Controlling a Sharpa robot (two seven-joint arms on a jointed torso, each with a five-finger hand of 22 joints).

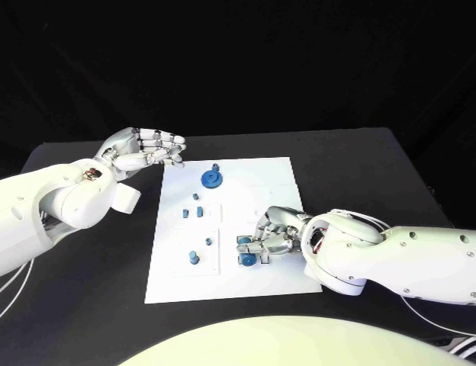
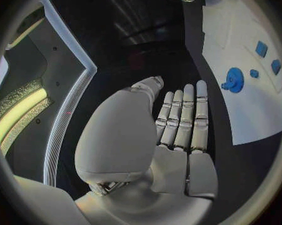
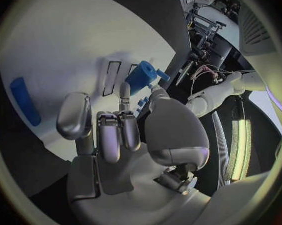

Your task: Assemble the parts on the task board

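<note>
Right hand (image 1: 273, 235) fingers grip a blue part (image 1: 247, 260); left hand (image 1: 141, 149) curled empty

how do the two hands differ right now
The left hand hangs off the task board, beside its far left corner, while the right hand is over the board's near right part. The left hand holds nothing, its fingers lying straight and side by side; the right hand's fingers curl down at a blue part; whether it grips it is unclear. Both are silver hands on white arms.
</note>
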